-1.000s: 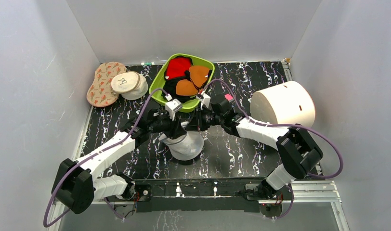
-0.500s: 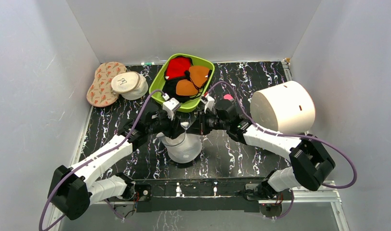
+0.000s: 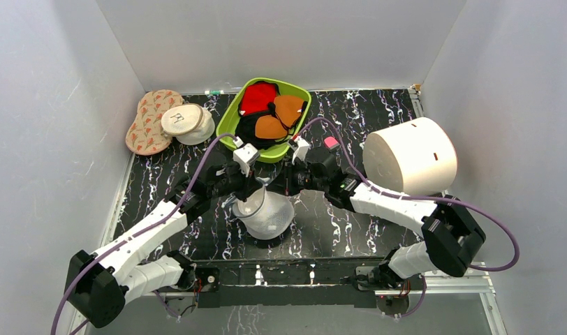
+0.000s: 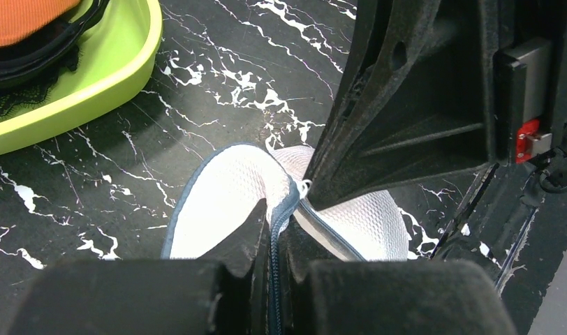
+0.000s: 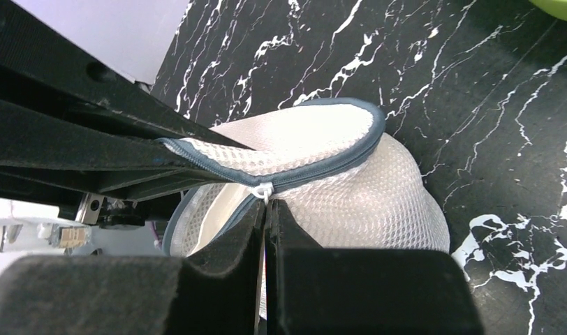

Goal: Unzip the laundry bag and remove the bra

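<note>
The task is partway through. The laundry bag (image 3: 265, 216) sits on the dark marbled surface (image 3: 336, 223) at mid-width, just on the near side of the green tub (image 3: 228, 129). Its grey zipper (image 5: 336, 164) is parted along one stretch of the rim and closed along the rest. The left end effector (image 4: 274, 227) is pressed together on the bag's rim beside the zip line and holds that edge lifted. The right end effector (image 5: 266, 209) pinches the small white zipper pull (image 5: 265, 189) between its tips.

What is left, as I judge it, is to run the pull round the remaining rim, fold the shell open and lift the bra out. A smooth pale patch (image 5: 212, 209) shows in the gap and is likely the bra, though I cannot be sure.

The bag is a soft dome of white honeycomb mesh, slack and dimpled where it is pulled, with a woven grey tape at its edge. The tub is glossy moulded plastic holding red, orange and black garments (image 3: 270, 115).
</note>
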You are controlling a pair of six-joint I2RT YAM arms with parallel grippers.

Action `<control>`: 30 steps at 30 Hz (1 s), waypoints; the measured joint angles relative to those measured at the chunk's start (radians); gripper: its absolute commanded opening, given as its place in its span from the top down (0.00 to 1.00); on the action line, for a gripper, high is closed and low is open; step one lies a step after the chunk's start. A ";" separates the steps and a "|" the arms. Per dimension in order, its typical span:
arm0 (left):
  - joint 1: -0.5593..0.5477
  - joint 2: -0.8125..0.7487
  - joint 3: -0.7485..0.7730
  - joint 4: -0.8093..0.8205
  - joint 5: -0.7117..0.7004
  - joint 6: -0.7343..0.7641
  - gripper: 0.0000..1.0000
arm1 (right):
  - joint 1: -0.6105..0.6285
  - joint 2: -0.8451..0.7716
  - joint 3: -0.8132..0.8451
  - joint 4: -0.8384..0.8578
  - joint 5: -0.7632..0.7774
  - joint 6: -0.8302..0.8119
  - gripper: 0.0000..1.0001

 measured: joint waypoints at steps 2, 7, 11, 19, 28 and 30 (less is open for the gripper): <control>0.000 0.000 0.000 0.000 0.001 0.000 1.00 | -0.001 -0.001 0.000 -0.002 0.018 0.002 1.00; 0.000 -0.016 -0.006 0.006 0.002 -0.001 1.00 | -0.030 -0.002 0.000 -0.005 0.038 0.003 1.00; 0.000 -0.044 -0.012 0.013 0.002 -0.004 1.00 | -0.099 0.002 -0.005 0.001 0.011 0.006 1.00; -0.005 -0.046 -0.012 0.031 0.000 -0.008 0.86 | -0.177 0.063 -0.006 -0.001 -0.099 -0.012 1.00; -0.005 0.005 -0.011 0.019 0.008 -0.009 0.44 | -0.118 0.058 0.010 -0.042 -0.093 -0.034 1.00; -0.005 0.011 -0.011 0.009 0.012 -0.009 0.41 | -0.093 0.058 0.018 -0.051 -0.082 -0.034 1.00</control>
